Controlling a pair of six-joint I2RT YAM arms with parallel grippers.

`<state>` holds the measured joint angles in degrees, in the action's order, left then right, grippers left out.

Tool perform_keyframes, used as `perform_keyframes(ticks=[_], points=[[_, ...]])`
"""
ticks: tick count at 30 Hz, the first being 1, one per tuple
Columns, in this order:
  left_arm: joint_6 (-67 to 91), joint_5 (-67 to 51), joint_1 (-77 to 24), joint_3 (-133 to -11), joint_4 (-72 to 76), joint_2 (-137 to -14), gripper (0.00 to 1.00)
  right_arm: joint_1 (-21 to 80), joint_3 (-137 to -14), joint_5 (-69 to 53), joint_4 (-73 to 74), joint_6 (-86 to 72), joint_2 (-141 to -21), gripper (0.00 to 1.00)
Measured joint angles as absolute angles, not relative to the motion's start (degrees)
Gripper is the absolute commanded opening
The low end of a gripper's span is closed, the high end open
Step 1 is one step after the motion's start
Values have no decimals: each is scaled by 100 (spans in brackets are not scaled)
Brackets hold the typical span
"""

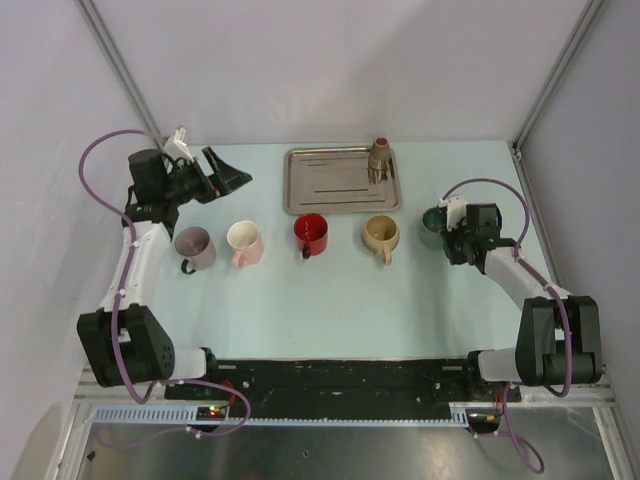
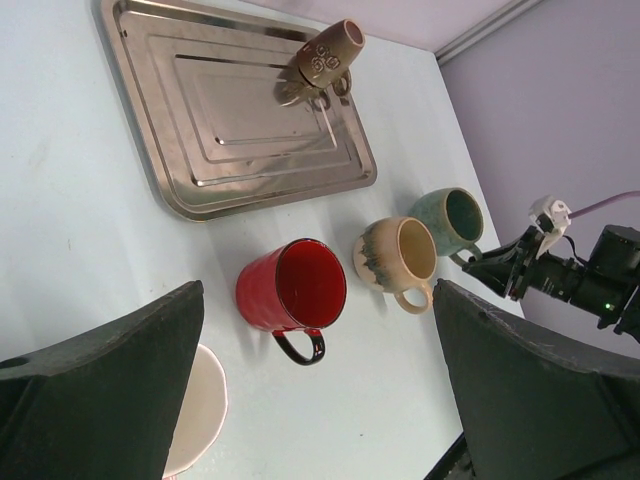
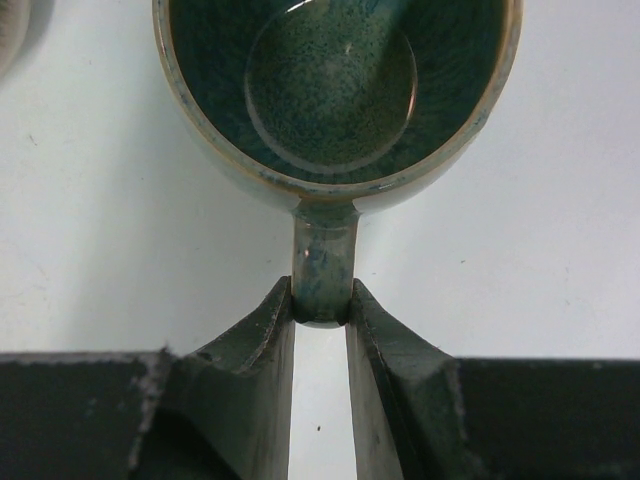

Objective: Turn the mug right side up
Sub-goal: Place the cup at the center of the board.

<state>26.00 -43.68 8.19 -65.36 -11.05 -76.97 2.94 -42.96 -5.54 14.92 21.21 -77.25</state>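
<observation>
Pinches, with the right hand (image 3: 321, 300), the outer bend of the handle (image 3: 323, 255) of the green mug (image 3: 330, 90): fingers (image 3: 255, 390) narrow, only their tips on the loop. Has the left hand (image 1: 232, 176) spread wide and holding nothing, raised at the far left, well apart from the work. Finds the green mug at the right end of the row of mugs, near the tan mug (image 1: 381, 235), mouth turned up toward the wrist camera; cannot tell whether its base sits flat on the counter (image 1: 330, 300).

Could slip: glossy glaze, a rounded strap handle, hard wedge-shaped fingers bearing on a small patch. Could swing about that pinch, with the heavy bowl hanging off one point, and drop rim-first if tilted. Could tip on release if let go before the base sits level. Could knock the tan mug if swung leftward.

Shows speckled teal glaze inside, a pooled shine at the bottom, a thin brownish rim, thick ceramic walls. Shows dark, matte, slightly rough finger faces. Offers little friction on the pale, smooth counter.
</observation>
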Motion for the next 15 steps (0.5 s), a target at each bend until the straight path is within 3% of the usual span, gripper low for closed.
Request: perform_keyframes(ticks=[15], points=[[2539,-4368,819,-6536,-1107,-7679,100,176,-4200,-683,1914,2202,-7688,41]])
